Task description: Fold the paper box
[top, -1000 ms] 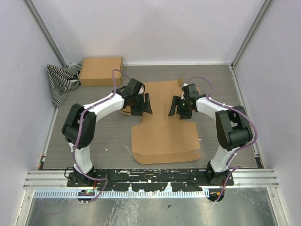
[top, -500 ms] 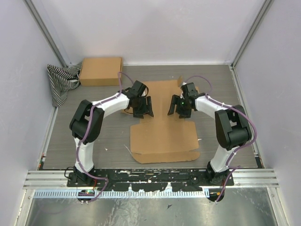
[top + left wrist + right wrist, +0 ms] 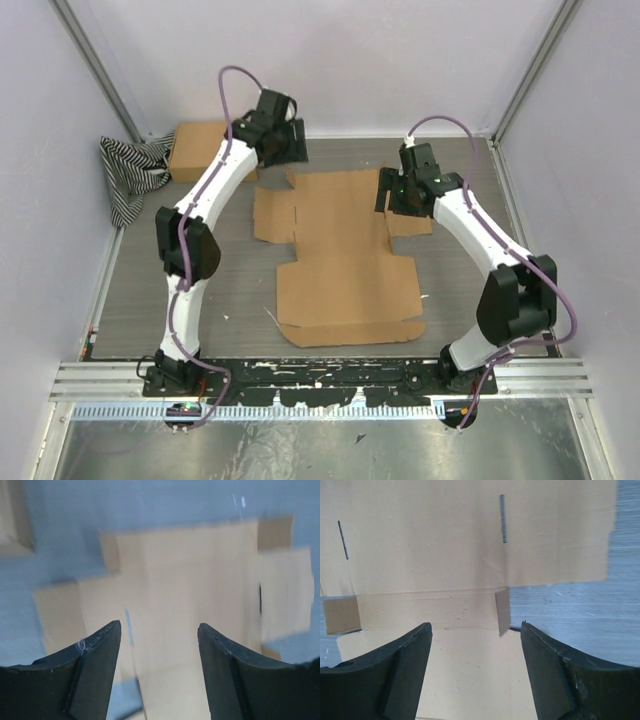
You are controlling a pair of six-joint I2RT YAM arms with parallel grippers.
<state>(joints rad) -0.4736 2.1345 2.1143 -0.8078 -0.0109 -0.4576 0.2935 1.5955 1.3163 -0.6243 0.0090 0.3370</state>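
Note:
The paper box (image 3: 340,255) lies as a flat brown die-cut sheet in the middle of the table, its side flaps spread left and right. My left gripper (image 3: 284,143) is raised high over the sheet's far left corner, open and empty. In the blurred left wrist view, the sheet (image 3: 190,580) lies far below the gripper (image 3: 159,630). My right gripper (image 3: 400,192) hovers over the sheet's far right part, open and empty. The right wrist view shows the sheet (image 3: 445,555) with its slits and a small upturned tab between the gripper's (image 3: 476,627) open fingers.
A second brown cardboard box (image 3: 200,152) stands at the back left, partly behind the left arm; its corner shows in the left wrist view (image 3: 15,515). A striped cloth (image 3: 130,175) lies beside it by the left wall. Walls enclose the table at the back and both sides.
Both grippers have risen off the sheet's middle and moved toward the back, the left one much farther. The sheet's side flaps now lie uncovered and flat.

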